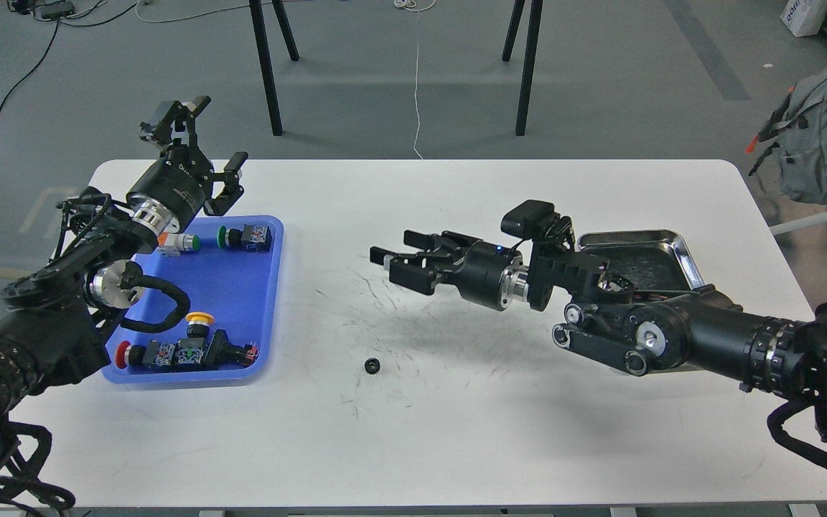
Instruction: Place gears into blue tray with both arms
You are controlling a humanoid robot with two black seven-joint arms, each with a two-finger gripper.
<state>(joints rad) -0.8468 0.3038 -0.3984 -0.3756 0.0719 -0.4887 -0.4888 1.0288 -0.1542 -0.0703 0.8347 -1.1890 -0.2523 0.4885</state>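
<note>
We read no clear writing | our left gripper (207, 136) spread, empty | our right gripper (393, 262) parted, empty | tiny black toothed gear (370, 365) on white table (456, 431), near shallow bright-blue plastic tray (270, 301)

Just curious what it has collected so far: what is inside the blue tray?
The blue tray holds push-button switches: two green-capped, one yellow, one red. No gear shows in it, but the left arm covers its left side.

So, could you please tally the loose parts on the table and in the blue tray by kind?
Push-button switches in the blue tray: 4, two green-capped, one yellow-capped, one red-capped.
Gears on the white table: 1.
Total: 5.
</note>
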